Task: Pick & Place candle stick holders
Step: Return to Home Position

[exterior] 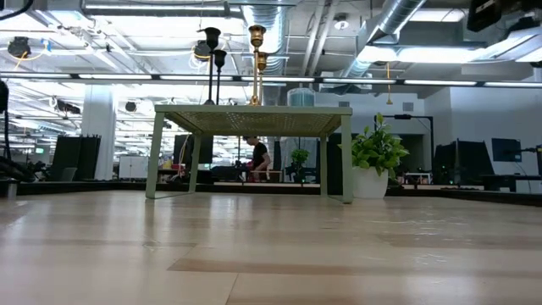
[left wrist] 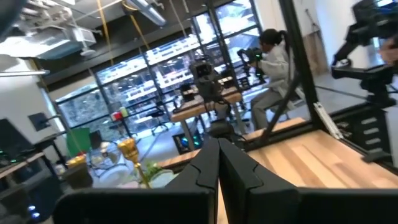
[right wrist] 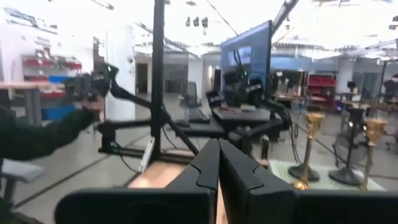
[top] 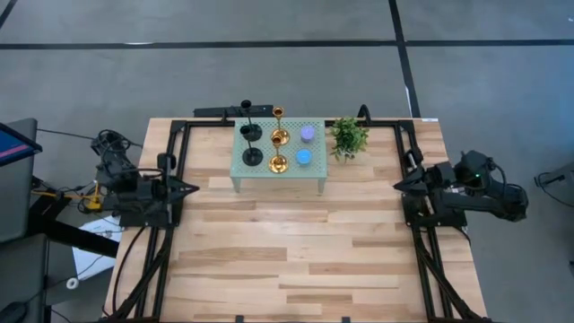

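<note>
Left of the pale green perforated metal shelf, the left gripper sits pinched together, empty; the right gripper sits likewise on the shelf's right. Upright on the shelf: two matte black candle stick holders at its left end, two shiny gold candle stick holders beside them.

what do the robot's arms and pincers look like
The left arm and right arm are black, built of chunky jointed segments. The left pincer and right pincer each have two black angular fingers tapering to a point. Black cables bunch behind the left arm.
</note>
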`<state>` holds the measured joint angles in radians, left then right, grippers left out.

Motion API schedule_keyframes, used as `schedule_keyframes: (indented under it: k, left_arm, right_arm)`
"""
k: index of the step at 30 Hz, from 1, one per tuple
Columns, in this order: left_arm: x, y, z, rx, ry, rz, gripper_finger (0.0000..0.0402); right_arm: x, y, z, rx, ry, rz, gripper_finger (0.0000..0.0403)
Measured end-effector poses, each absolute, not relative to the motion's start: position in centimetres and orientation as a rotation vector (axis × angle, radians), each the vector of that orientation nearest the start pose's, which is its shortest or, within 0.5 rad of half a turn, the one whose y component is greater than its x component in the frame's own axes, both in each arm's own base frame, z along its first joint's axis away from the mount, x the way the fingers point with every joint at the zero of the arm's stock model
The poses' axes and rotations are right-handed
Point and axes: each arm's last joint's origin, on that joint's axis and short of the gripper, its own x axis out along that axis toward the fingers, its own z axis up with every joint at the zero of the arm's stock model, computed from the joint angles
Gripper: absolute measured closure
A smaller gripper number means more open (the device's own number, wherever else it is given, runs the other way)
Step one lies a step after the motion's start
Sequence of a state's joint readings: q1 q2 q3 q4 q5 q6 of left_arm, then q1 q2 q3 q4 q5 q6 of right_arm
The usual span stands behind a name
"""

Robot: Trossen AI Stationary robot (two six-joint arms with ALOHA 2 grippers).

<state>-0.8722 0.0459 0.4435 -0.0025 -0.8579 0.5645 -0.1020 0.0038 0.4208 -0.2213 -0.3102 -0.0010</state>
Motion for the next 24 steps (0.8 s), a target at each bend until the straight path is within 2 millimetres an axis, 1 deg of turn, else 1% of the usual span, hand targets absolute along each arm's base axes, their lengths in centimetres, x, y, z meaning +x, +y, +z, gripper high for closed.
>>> schedule_keyframes:
  k: [5, 10, 17, 21, 24]
  left_arm:
    - [4.00, -1.50, 29.40, 0.258, -0.255, 0.009, 0.0396]
    - [3.90, -1.27, 29.21, 0.255, -0.248, 0.041, 0.0396]
    - [3.90, -1.20, 29.19, 0.303, -0.236, 0.070, 0.0395]
    - [3.90, -1.17, 29.18, 0.309, -0.231, 0.081, 0.0395]
    - [3.90, -1.02, 29.14, 0.307, -0.207, 0.130, 0.0395]
  right_arm:
    - [4.90, 0.38, 27.87, -0.043, -0.195, 0.207, 0.0403]
    - [4.92, 0.37, 27.80, -0.043, -0.190, 0.204, 0.0403]
    - [4.98, -0.12, 27.80, -0.021, -0.190, 0.031, 0.0403]
    - [4.98, -0.13, 27.80, 0.011, -0.189, 0.032, 0.0403]
    - [4.98, -0.13, 27.80, 0.012, -0.189, 0.031, 0.0403]
